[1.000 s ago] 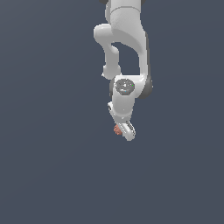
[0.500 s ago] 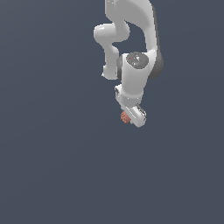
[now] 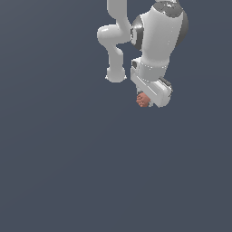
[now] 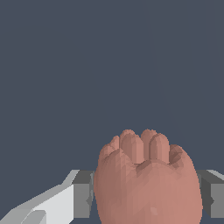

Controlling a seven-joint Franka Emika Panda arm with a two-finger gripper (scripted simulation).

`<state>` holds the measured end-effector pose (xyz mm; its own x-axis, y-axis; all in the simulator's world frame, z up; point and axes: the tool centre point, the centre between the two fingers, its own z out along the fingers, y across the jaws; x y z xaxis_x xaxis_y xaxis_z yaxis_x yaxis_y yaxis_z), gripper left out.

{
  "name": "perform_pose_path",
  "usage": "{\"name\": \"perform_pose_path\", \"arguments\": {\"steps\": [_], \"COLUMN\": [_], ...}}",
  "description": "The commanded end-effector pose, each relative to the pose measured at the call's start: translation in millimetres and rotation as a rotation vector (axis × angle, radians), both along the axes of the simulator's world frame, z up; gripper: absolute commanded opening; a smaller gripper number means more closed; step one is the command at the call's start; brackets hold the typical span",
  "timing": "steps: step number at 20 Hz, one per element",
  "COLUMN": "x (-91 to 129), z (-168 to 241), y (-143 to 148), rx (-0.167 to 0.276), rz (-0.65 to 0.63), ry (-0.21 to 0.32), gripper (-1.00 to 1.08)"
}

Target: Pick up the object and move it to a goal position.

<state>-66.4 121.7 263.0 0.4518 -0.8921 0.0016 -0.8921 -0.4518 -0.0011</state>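
The object (image 4: 146, 177) is a small reddish-brown bumpy lump, and in the wrist view it fills the space between my two grey fingers (image 4: 83, 194). My gripper (image 4: 146, 199) is shut on it, one pad against each side. In the exterior view the object (image 3: 143, 100) peeks out under the white hand, and my gripper (image 3: 146, 101) hangs high in the upper middle of the picture, with the lump off any surface. The fingertips themselves are mostly hidden behind the hand there.
Plain dark blue-grey ground (image 3: 90, 172) surrounds the arm in both views. The white arm (image 3: 158, 36) reaches down from the upper edge of the exterior view. No goal marker shows.
The arm has carried the object upward and toward the exterior view's right, and the hand looks larger now. The grip on the lump has stayed the same.
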Motion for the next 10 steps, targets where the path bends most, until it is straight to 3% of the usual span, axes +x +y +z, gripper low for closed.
{"name": "perform_pose_path", "arguments": {"steps": [1,10], "x": [-8.4,-29.2], "z": [27.6,108.4], "y": [10.7,44.2], "rx": [-0.002,-0.001], "rz": [-0.001,0.000], "ry": [0.000,0.001], "gripper": [-1.00,-1.00]}}
